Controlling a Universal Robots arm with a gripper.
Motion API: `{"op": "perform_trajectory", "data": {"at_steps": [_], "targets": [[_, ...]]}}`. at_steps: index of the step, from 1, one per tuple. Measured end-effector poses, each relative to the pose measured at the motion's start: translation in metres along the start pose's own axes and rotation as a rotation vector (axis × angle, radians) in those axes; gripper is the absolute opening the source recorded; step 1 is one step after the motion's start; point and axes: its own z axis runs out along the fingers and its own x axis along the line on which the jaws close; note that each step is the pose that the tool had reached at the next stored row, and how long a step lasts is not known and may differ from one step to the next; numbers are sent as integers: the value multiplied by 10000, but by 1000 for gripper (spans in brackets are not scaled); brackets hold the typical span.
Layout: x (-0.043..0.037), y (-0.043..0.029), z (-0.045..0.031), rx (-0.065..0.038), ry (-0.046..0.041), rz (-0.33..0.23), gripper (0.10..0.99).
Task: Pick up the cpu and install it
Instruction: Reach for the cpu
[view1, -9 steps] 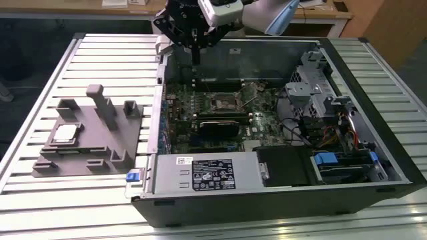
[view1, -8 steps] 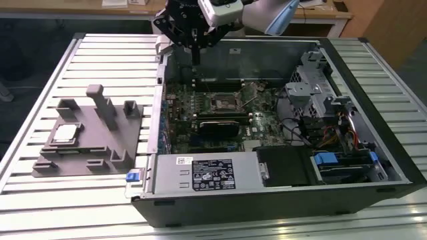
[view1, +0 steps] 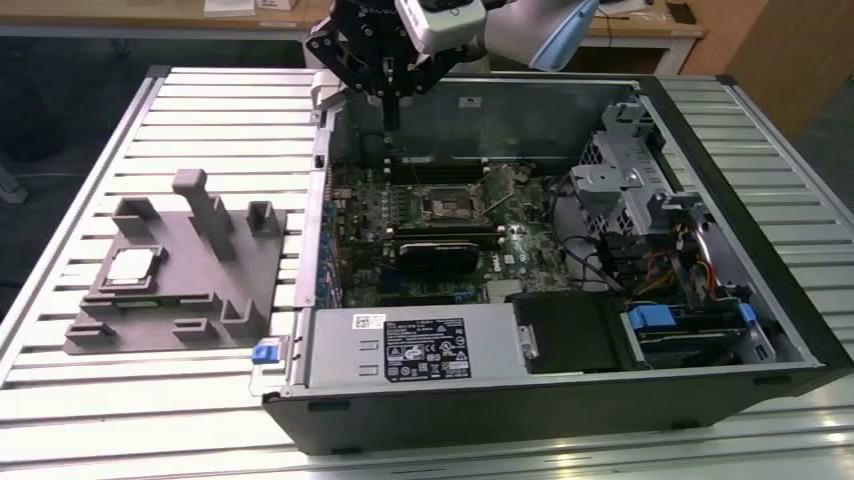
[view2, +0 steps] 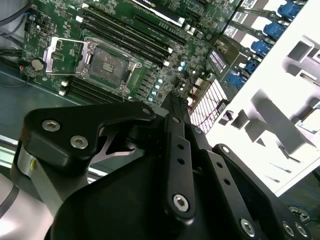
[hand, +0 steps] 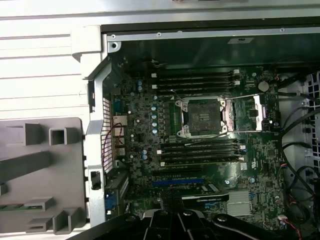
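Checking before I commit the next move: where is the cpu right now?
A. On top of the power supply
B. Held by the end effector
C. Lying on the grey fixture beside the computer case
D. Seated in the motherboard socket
C: the cpu lies on the grey fixture, to the exterior view's left of the computer case; the socket is empty, and the end effector hangs over the case.

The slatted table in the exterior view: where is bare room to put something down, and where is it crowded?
The table has bare slats between the grey fixture and its near edge, and beyond the fixture, on the exterior view's left of the computer case. Inside the case it is crowded: boards, cables, and the gripper above.
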Motion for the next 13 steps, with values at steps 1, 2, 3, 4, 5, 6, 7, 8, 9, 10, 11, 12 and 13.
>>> {"op": "perform_trajectory", "data": {"at_steps": [1, 2, 3, 4, 5, 6, 7, 8, 9, 10, 11, 12, 13], "targets": [[5, 0, 0, -1, 0, -1, 106], [11, -1, 0, -1, 0, -2, 106], [18, -1, -1, 0, 1, -1, 106], [25, -2, -1, 0, 0, -2, 106], [34, -3, -1, 1, 1, -2, 106], [44, -4, -2, 0, 1, -2, 106], [53, -4, -2, 0, 1, -2, 106], [61, -5, -2, 0, 0, -2, 106], [70, -5, -2, 0, 1, -2, 106], [77, -6, -2, 0, 1, -2, 106], [86, -6, -3, 0, 1, -2, 106], [96, -7, -3, 0, 1, -1, 106], [107, -8, -3, 0, 1, -1, 106]]}}
